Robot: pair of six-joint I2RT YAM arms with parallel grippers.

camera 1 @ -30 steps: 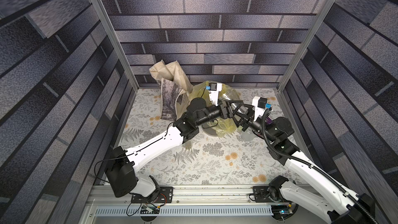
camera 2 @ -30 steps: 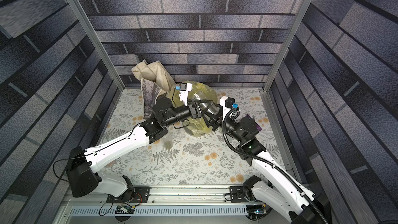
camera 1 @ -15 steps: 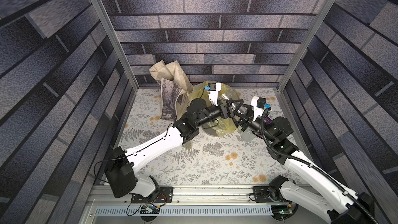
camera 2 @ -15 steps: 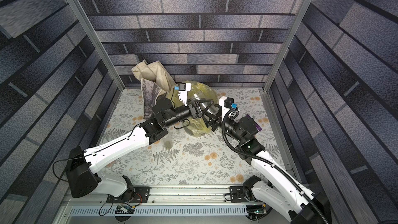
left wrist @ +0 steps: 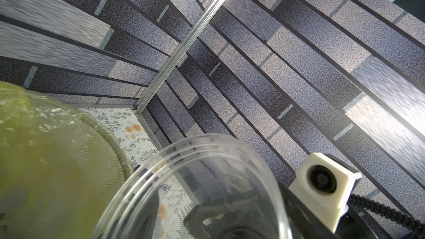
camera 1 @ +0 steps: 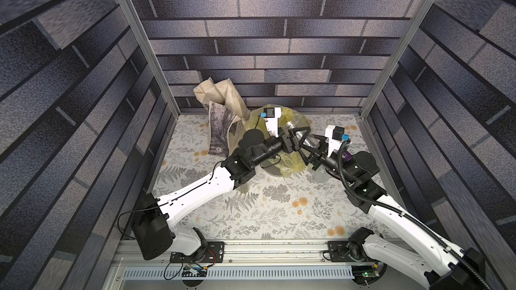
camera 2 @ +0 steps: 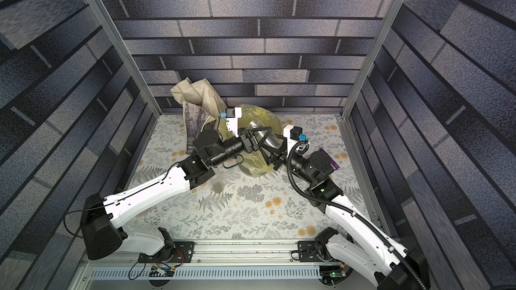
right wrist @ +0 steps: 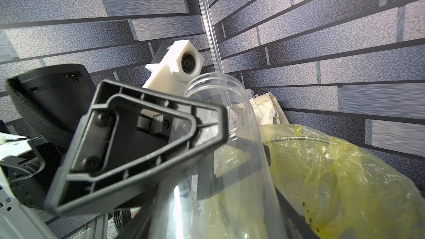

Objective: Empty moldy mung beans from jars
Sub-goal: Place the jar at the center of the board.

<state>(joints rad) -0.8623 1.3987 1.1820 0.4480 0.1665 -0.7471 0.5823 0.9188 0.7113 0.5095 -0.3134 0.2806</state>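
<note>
— Jars [camera 2: 265, 138], three in all: any emptied?
— Looks like one. Clear jar [right wrist: 234, 134] lidless and bare inside, held tilted above the mesh bin [right wrist: 296, 138] and its yellow bag [right wrist: 358, 180].
— Mung beans [right wrist: 307, 217], then?
— Seen only as a few olive grains down in that bag. Seemingly more in a second jar [camera 2: 217, 184] standing on the table [camera 1: 265, 213] beside the left forearm. Third jar [camera 1: 321, 176] standing just under the right arm; contents impossible to judge.
— Pincers?
— Right gripper [camera 1: 313, 149] clamped on the held jar's base end. Left gripper [camera 1: 303, 139] straddling it nearer the mouth, one jaw on each side; squeezing or merely alongside, cannot tell.
— Progress?
— Roughly a third done, at a guess. Left to do: put this one down, then open and tip out the other two over the bin
</note>
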